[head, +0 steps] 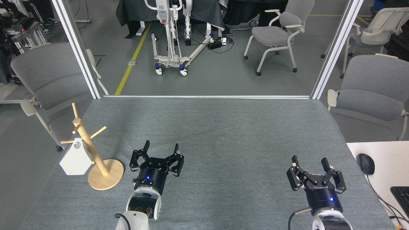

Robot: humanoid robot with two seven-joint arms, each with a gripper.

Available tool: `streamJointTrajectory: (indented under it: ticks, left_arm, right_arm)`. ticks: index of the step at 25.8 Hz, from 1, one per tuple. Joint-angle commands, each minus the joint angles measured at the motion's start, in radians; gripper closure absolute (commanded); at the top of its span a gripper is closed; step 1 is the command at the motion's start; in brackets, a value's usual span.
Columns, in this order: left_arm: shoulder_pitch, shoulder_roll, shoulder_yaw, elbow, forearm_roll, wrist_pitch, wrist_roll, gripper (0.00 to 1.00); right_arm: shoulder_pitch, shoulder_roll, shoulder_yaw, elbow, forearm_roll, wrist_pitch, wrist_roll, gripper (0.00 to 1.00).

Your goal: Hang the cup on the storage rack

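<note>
The white faceted cup [76, 158] hangs by its handle tab from a left-pointing peg of the wooden storage rack [90, 150], which stands near the table's left edge. My left gripper [161, 147] is open and empty, to the right of the rack's round base and apart from it. At the front right, my right gripper [310, 160] is also open with nothing between its fingers.
The grey table [223, 134] stretches between the grippers. A white desk [383, 166] with a black mouse [366, 163] and a keyboard corner adjoins at the right. Grey chairs [374, 92] stand beside the table on both sides.
</note>
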State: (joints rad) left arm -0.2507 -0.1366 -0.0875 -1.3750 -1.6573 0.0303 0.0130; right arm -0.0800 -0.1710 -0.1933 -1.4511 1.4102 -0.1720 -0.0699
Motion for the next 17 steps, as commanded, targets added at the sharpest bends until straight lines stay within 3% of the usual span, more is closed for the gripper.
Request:
streamJointTrajectory:
  ticks: [1,7,17]
  left_arm:
    - [0.002,0.002,-0.052,-0.073,0.033,0.043,-0.05,0.01]
    - [0.123,0.005,-0.049,-0.179,0.031,0.011,-0.061,0.01]
    - [0.136,0.011,-0.049,-0.191,0.03,0.01,-0.059,0.01]
  right_arm:
    - [-0.001,-0.001,-0.002,0.0,-0.001,-0.001,-0.002,0.0]
    - [-0.003,0.001,-0.005,0.002,-0.001,0.006,-0.002,0.0]
    - [-0.003,0.007,0.0,0.002,-0.001,0.005,-0.002,0.0]
